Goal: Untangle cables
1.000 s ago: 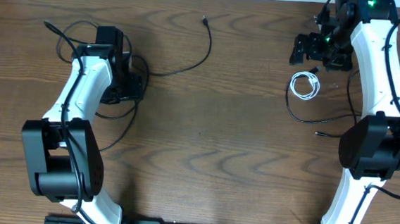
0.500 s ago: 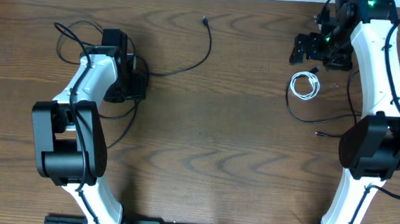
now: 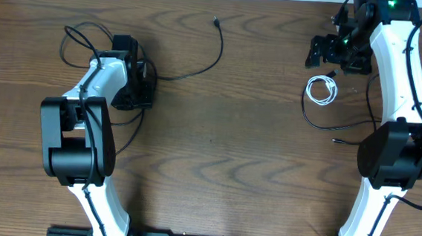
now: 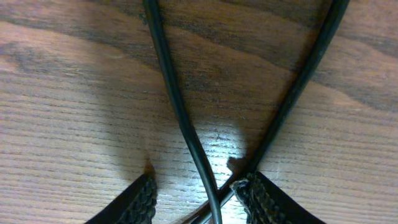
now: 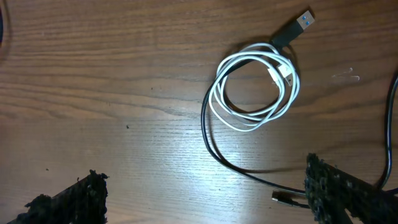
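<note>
Looks like the pick-a-strand step at the left of the wood table (image 3: pixel 223 163). The left gripper (image 4: pixel 199 182) sits low, jaws partly apart astride two crossing black cable strands (image 4: pixel 166 68), so next it prob needs to close on just one and pull it clear. Right gripper (image 5: pixel 204 174) hovers wide and empty over another black cable (image 5: pixel 204 127) touching the coiled white cable (image 5: pixel 255 87). The crossing pt shows near the bottom edge of the left wrist view, but overhead the left arm (image 3: pixel 98 80) hides it.

Lowered left arm (image 3: pixel 92 89) and kept right arm (image 3: pixel 397 71) still.
Held left end effector (image 4: pixel 200 198) low, fingers parted; held right end effector (image 5: pixel 205 199) higher, fingers spread wide.
</note>
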